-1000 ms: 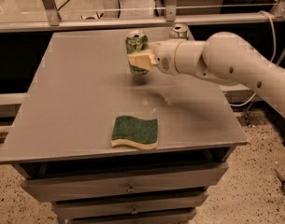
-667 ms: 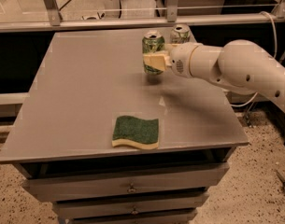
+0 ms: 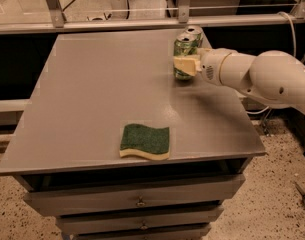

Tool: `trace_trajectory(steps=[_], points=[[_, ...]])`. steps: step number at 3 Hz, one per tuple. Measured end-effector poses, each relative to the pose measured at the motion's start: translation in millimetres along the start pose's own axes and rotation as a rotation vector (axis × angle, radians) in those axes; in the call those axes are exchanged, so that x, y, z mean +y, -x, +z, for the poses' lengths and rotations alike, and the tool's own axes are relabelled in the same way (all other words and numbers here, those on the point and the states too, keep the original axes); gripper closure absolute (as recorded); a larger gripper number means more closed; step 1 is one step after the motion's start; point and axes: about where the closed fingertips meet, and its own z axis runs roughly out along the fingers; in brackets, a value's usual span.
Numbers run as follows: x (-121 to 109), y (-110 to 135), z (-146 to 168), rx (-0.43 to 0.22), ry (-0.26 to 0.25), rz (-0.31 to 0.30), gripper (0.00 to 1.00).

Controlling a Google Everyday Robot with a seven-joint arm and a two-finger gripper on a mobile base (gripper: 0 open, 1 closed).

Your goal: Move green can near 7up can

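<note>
The green can, green with a pale pattern and a silver top, stands upright at the far right of the grey table. My gripper is shut on the green can, its cream finger across the can's lower front. The white arm reaches in from the right. The 7up can stands right behind the green can, near the table's far right corner; only its silver top and a bit of its side show.
A green sponge with a yellow underside lies near the table's front edge. A metal rail runs along the far edge. Drawers sit below the tabletop. The floor drops off to the right.
My gripper has carried the green can to the right, from the table's back middle to just in front of the 7up can.
</note>
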Motion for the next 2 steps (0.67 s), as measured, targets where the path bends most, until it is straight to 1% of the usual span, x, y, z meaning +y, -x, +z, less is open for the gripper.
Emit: trace_trajectory(steps=[1,2], points=[[-25,-7,-8,0.002,-0.047,0.003,1.00],[-47,-6,-13,-0.018,-0.076,-0.006,1.00]])
